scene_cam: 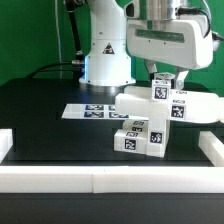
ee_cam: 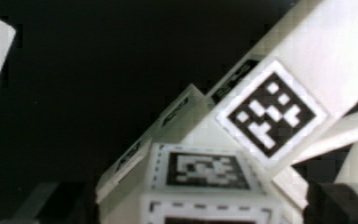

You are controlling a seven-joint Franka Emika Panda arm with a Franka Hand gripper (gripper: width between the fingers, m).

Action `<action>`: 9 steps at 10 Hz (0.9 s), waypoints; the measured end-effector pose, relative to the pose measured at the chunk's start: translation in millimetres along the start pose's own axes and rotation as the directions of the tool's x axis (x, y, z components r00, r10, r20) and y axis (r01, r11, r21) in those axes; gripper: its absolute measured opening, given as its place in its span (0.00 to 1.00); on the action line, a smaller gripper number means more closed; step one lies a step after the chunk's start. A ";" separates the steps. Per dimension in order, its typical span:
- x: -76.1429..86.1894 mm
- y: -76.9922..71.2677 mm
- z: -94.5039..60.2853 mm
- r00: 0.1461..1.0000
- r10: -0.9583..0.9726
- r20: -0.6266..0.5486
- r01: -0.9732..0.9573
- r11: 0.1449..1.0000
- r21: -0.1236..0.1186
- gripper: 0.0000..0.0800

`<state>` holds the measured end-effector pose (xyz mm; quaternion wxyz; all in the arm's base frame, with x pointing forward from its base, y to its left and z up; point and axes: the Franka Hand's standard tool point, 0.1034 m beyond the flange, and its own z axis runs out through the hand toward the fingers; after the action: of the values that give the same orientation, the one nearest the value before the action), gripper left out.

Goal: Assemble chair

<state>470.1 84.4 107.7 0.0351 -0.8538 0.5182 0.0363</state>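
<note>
My gripper (scene_cam: 162,78) comes down from above at the exterior view's right. It is open around a white tagged chair part (scene_cam: 162,90), just over a larger flat white chair part (scene_cam: 150,106) that lies on the black table. In the wrist view the tagged part (ee_cam: 202,165) stands between my two dark fingers (ee_cam: 44,203), with its square tags facing the camera. Another tagged white chair block (scene_cam: 140,138) stands nearer the front.
The marker board (scene_cam: 88,110) lies flat on the table at the exterior view's left of the chair parts. Low white border rails run along the front (scene_cam: 100,181), the left (scene_cam: 5,142) and the right (scene_cam: 214,150). The robot base (scene_cam: 105,55) stands at the back.
</note>
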 end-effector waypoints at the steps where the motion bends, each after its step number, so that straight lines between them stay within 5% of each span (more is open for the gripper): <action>1: -1.6 -0.8 0.0 0.995 -0.096 -0.001 0.096 0.995 0.001 0.76; 4: -2.8 -1.8 1.1 0.923 -0.384 -0.007 0.384 0.923 0.003 0.81; 9: -0.8 -2.4 0.1 0.669 -0.744 -0.012 0.743 0.669 -0.015 0.81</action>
<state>471.8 86.2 107.7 0.0386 -0.9912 0.1260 0.0136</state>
